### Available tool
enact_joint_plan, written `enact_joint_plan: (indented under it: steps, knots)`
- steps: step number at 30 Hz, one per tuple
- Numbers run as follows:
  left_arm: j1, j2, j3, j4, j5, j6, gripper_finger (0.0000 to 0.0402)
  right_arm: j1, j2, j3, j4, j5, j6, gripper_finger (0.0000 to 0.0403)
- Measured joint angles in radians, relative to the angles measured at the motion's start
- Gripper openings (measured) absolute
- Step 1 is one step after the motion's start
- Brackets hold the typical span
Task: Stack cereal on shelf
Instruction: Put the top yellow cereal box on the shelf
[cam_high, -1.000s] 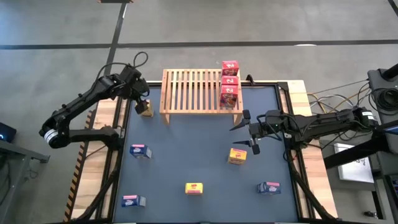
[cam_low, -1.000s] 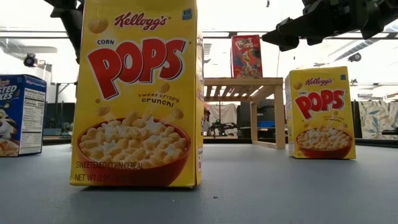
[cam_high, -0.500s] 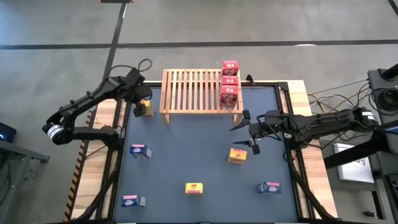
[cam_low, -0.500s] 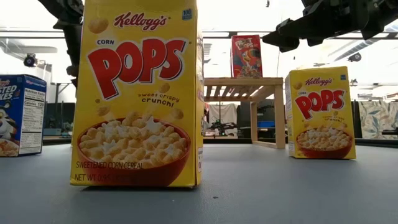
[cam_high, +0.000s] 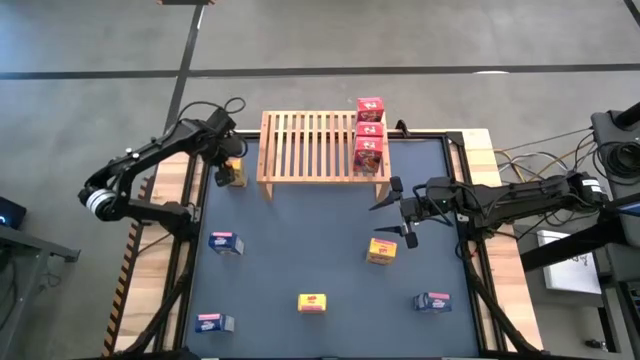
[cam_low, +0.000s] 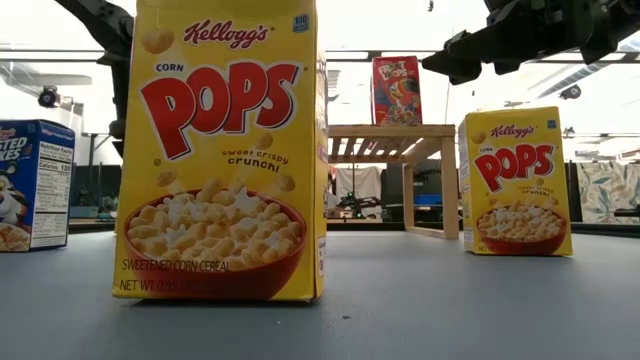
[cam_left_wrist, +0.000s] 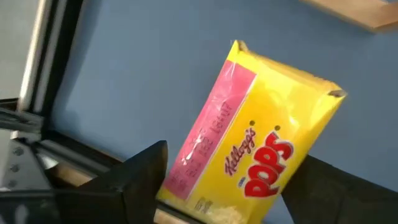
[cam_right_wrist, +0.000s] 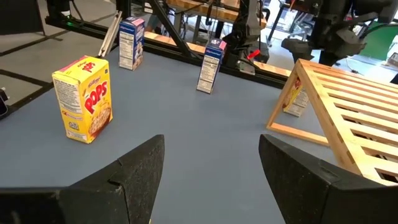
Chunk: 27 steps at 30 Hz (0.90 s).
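Left gripper at a small yellow printed cereal box.
Box lies beside the light slatted wooden shelf; fingers flank it, grip cannot tell. Right gripper spread; 3 red boxes on shelf.

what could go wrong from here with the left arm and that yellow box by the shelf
The left gripper straddles the yellow Corn Pops cereal box near the mat edge; an off-centre squeeze could tip it or push it off. Lifting it, the box might clip the light wooden slatted shelf close beside it.
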Motion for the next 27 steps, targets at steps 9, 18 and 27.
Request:
enact_joint_plan:
  steps: [9, 18, 27]
  knots:
    - [0.0, -0.016, 0.0, -0.024, 0.051, -0.005, 0.0197, 0.0, 0.0, 0.0, 0.0, 0.0, -0.004, 0.0251]
    - [0.0, -0.131, 0.074, -0.1, 0.077, -0.036, 0.0171, 0.0, 0.0, 0.0, 0.0, 0.0, -0.006, 0.0251]
    - [0.0, -0.232, 0.204, -0.146, 0.169, -0.08, 0.0171, 0.0, 0.0, 0.0, 0.001, 0.0, -0.006, 0.0251]
